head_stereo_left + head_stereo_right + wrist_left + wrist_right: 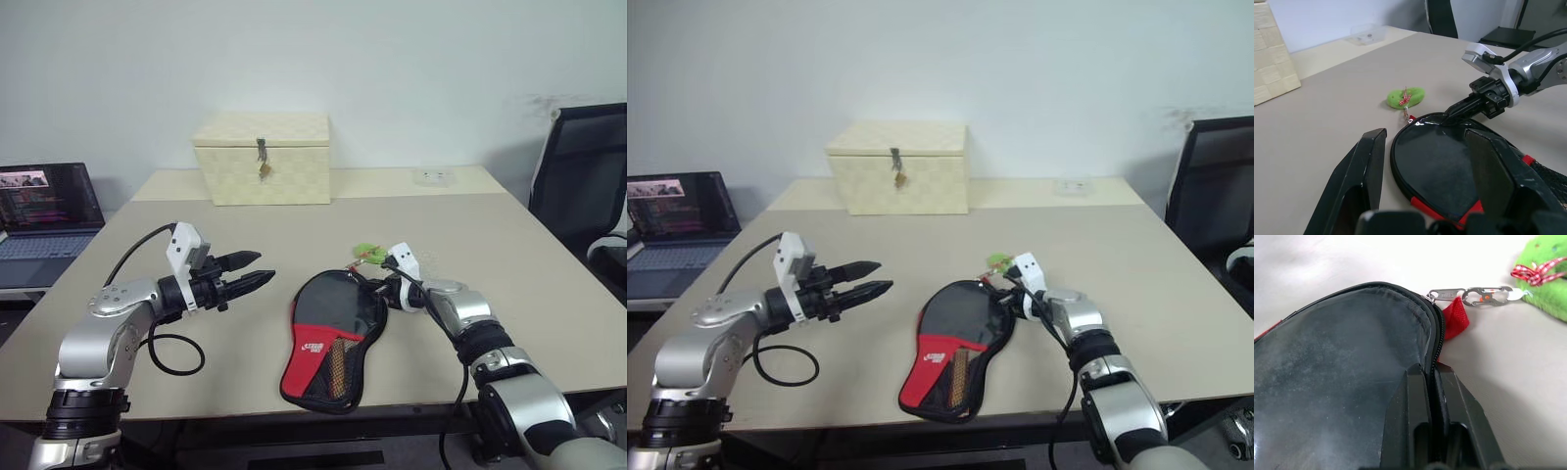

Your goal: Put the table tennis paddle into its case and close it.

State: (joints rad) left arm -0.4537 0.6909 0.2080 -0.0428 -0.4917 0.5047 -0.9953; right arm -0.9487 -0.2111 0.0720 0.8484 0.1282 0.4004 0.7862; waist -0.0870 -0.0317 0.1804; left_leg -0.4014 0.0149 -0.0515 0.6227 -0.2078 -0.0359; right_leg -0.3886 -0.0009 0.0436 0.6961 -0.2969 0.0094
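The case (328,338) lies flat on the table (509,255), black with a red panel and a mesh section. A brownish handle shape shows through the mesh (338,360); the rest of the table tennis paddle is hidden inside. My right gripper (1427,369) is shut on the case's zippered edge at its round far end, also seen from the head (378,293). The zipper pull (1447,294) clips to a green charm (1547,279). My left gripper (265,267) hovers open to the left of the case, level and pointing at it, with nothing between its fingers (1369,161).
A cream checkered box (263,157) with a metal latch stands at the back of the table. An open laptop (44,211) sits off to the left and a black chair (583,186) to the right. A small clear item (433,177) lies near the far edge.
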